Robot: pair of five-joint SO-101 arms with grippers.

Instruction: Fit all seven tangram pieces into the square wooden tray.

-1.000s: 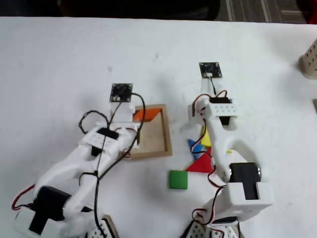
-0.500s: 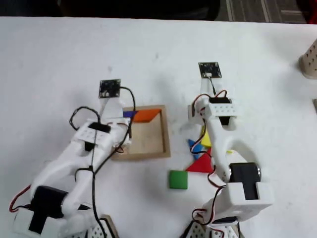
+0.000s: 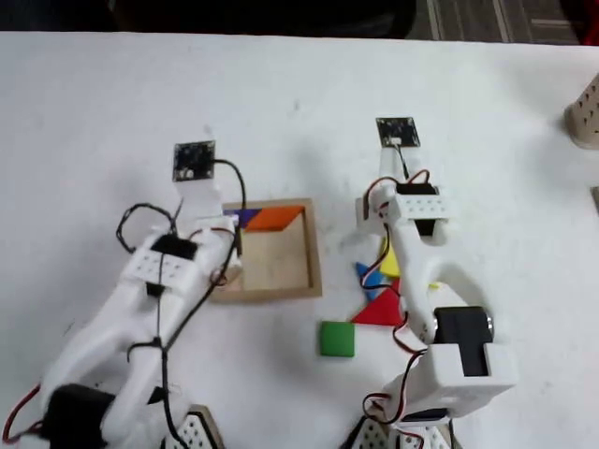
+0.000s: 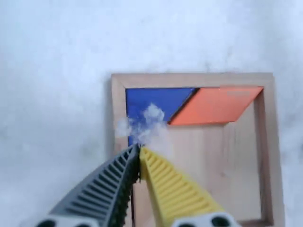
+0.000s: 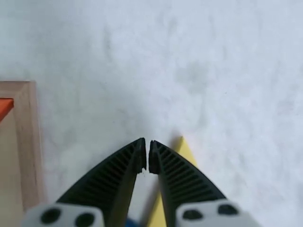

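While most of the white surface [image 3: 112, 103] lies bare, the square wooden tray [image 3: 281, 293] sits between the two white arms, its rims running square to the surface's edges. The left arm [image 3: 140, 309] stretches over the tray's side farthest from the loose pieces. The right arm [image 3: 421, 281] stands just beyond the opposite side, above those pieces.

The tray is pale wood with a raised rim, and most of its floor is uncovered. Two pieces lie flat inside, both against the far rim. The orange parallelogram [image 4: 215, 105] has its long axis along that rim, with one slanted end tucked into the far corner nearest the right arm. The blue triangle [image 4: 156, 96] fills the other far corner, with its square corner in the tray's corner. Its slanted edge meets the parallelogram's other slanted end.

The left claw [image 4: 139, 150] hangs over the tray near the triangle's lower tip, jaws pressed together and gripping nothing. The right claw [image 5: 147, 146] is outside the tray, over bare surface beside a yellow piece [image 5: 182, 144], jaws closed and empty.

Outside the tray, on the right arm's side, a red triangle [image 3: 379, 309] lies flat, partly under the arm. A green square [image 3: 337, 339] rests apart from it, off the tray's near corner. A small blue piece [image 3: 363, 274] peeks out just beyond the red triangle, closest to the tray's rim.
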